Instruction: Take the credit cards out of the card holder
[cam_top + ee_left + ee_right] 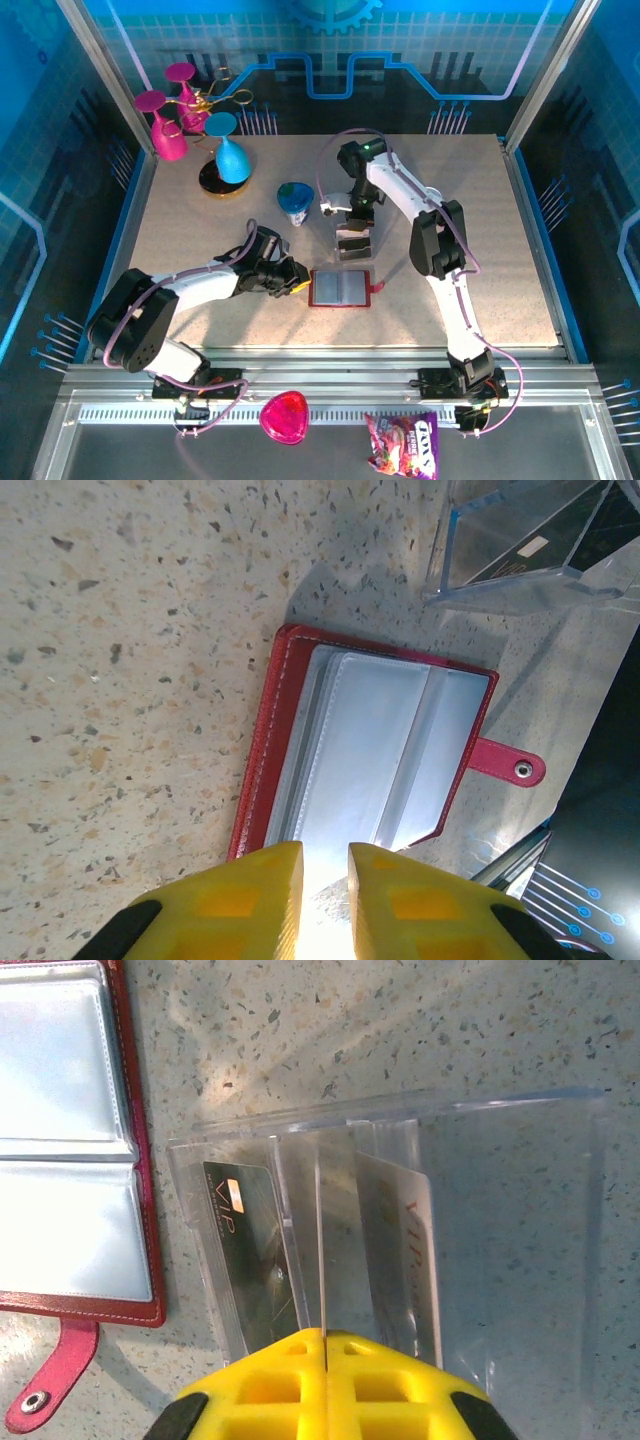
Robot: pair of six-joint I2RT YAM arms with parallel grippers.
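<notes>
The holder point(340, 288) lies open on the table point(200, 230); it is soft and light, and its grey pockets seem empty. The cards point(245, 1250) stand in the clear stand point(520, 1210) just beside it. They are thin, stiff and probably slippery, so take them by a free edge; one is dark, one pale. Your left hand point(325, 865), almost closed, is at the holder's edge; I cannot tell if it pinches. Your right hand point(325, 1338), fully closed on another card, hovers at the stand.

Strong, even light falls from above, and shadows on the speckled table point(200, 230) are short and soft. In both wrist views glare whitens the pale pockets of the wallet point(370, 750). The clear stand point(500, 1210) carries faint reflections. Focus is sharp.
</notes>
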